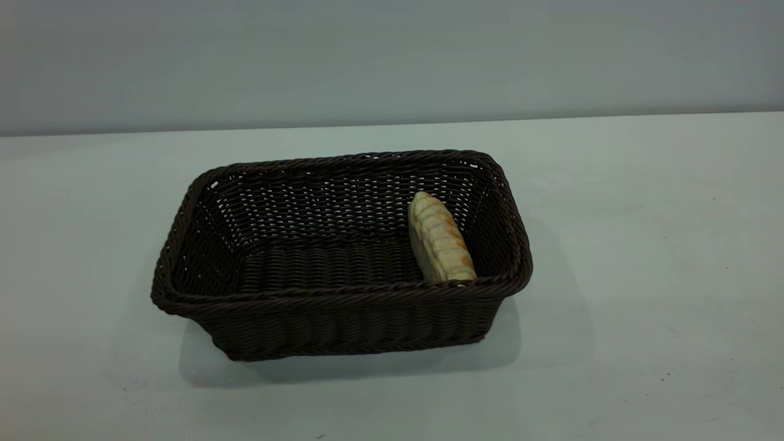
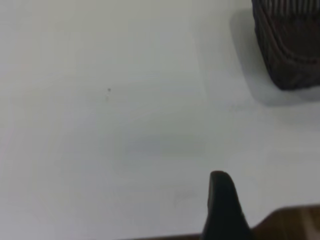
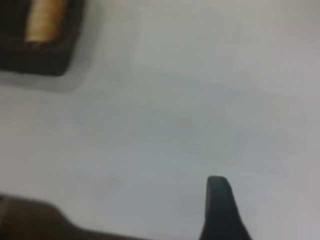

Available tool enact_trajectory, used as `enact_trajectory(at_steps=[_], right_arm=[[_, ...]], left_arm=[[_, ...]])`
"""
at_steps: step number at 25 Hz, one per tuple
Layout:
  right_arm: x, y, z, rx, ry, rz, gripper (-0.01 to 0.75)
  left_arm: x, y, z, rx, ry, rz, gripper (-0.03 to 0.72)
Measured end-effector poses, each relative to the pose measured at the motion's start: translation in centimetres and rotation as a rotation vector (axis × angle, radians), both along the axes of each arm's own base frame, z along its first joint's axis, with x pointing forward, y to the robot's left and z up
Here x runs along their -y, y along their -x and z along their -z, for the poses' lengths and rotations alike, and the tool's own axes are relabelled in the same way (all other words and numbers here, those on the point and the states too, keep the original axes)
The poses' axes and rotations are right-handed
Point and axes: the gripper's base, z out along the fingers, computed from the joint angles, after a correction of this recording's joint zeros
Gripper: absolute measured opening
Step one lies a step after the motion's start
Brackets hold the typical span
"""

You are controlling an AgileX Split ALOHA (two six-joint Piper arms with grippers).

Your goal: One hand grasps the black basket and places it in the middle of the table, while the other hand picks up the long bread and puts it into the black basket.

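Nearest the outside camera is bare white tabletop (image 1: pixel 643 343), plain but for a few dark specks; just behind it sits the large rectangular dark brown-black woven wicker basket (image 1: pixel 343 324), about midway between the table's left and right edges, its long axis running roughly left to right with the right end swung a little toward the far edge. Inside, at the right-hand end, lies the small oblong golden-orange bread roll with cream ridges (image 1: pixel 439 239) — its long axis runs near to far, crosswise to the basket, the far end propped higher against the back wall. Neither arm appears in this view.

From the left wrist, one dark fingertip of the left gripper (image 2: pixel 223 207) hangs over bare table with a brown strip — probably the table's edge — beside it; a corner of the basket (image 2: pixel 290 45) shows well apart. Only one finger is visible, so I cannot tell how wide the jaws stand.

From the right wrist, much the same: a single fingertip of the right gripper (image 3: pixel 220 210) over bare white surface, the basket's end (image 3: pixel 42 57) and the bread (image 3: pixel 45 20) far off. Its opening I cannot tell either.

To my eye both placements look done. What remains is only pulling back cleanly: both arms should stay low-risk, well clear of the braided rim, so the basket is not nudged off centre.
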Motion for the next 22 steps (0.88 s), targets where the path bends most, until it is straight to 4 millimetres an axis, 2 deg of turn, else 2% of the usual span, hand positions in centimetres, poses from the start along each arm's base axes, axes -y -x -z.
enact_trajectory(at_steps=[5,22], right_arm=[[0.07,-0.03,0.00,0.000,0.000,0.093,0.458],[0.07,-0.03,0.00,0.000,-0.001,0.095,0.456]], left_arm=[[0.01,0.03,0.00,0.002,0.000,-0.007,0.538],[0.01,0.03,0.00,0.002,-0.001,-0.007,0.538]])
